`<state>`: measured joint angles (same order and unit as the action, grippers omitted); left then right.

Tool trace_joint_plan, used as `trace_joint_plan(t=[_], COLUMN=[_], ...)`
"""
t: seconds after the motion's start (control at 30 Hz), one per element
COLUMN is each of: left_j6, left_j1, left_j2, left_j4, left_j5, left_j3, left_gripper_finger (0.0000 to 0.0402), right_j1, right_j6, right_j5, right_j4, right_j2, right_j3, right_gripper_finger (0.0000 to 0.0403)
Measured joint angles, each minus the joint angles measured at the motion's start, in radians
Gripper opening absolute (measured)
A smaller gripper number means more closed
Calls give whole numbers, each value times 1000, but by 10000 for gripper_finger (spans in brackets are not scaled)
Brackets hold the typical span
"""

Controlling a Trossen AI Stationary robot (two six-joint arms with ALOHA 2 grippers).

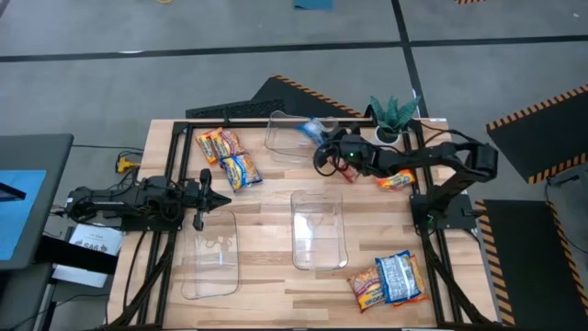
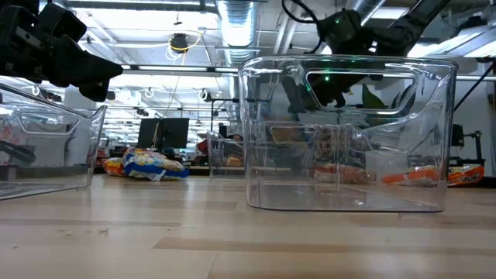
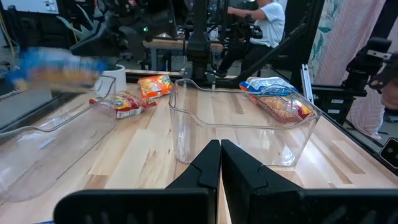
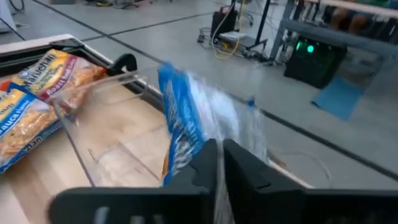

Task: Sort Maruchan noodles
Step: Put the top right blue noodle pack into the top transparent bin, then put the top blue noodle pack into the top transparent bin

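My right gripper (image 1: 323,147) is shut on a blue Maruchan noodle packet (image 4: 186,124) over the right end of the far clear bin (image 1: 287,136). The packet also shows blurred in the left wrist view (image 3: 56,67). A red-brown packet (image 1: 218,143) and a blue packet (image 1: 242,170) lie flat on the table left of that bin. An orange packet (image 1: 395,181) lies under my right arm. Two more packets (image 1: 390,279) lie at the near right. My left gripper (image 1: 218,196) is shut and empty, above the left clear bin (image 1: 209,256). My right gripper pinches the blue packet between its two fingers at the packet's near edge (image 4: 198,144). The packet stands up past the fingertips, lifted clear of the table and above the far bin's rim (image 4: 102,84). The fingers hide the exact place of contact.
A third clear bin (image 1: 318,228) stands at the table's middle, large in the low view (image 2: 349,132). A potted green plant (image 1: 393,114) stands at the far right, behind my right arm. A person sits in the room beyond the table (image 3: 264,15).
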<state>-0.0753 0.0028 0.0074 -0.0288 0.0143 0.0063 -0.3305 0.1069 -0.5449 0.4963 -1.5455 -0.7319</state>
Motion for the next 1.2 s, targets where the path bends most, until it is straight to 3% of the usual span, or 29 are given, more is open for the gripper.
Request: trace_joint_plan(t=[0.23,0.37,0.6,0.8,0.93,1.2], left_j6=[-6,-157,-154,-90,-28,150], left_j1=[0,0,0,10,47,125], left_j2=[0,0,68,294,510,921], left_j4=[-6,-46,-90,-53,69,170], left_j5=[20,162,247,333,317,247], left_j3=[0,0,18,168,296,489], left_gripper_finger=[0,0,41,119,165,192], right_j1=[14,54,119,134,126,106], right_j6=[29,-9,-29,-38,-40,-36], right_j5=[1,0,-6,-9,-9,-10], right_j4=[-44,-102,-194,-201,-202,-208], right_j2=[60,139,261,302,303,280], right_j3=[0,0,0,0,0,0], right_gripper_finger=[165,216,244,240,240,240])
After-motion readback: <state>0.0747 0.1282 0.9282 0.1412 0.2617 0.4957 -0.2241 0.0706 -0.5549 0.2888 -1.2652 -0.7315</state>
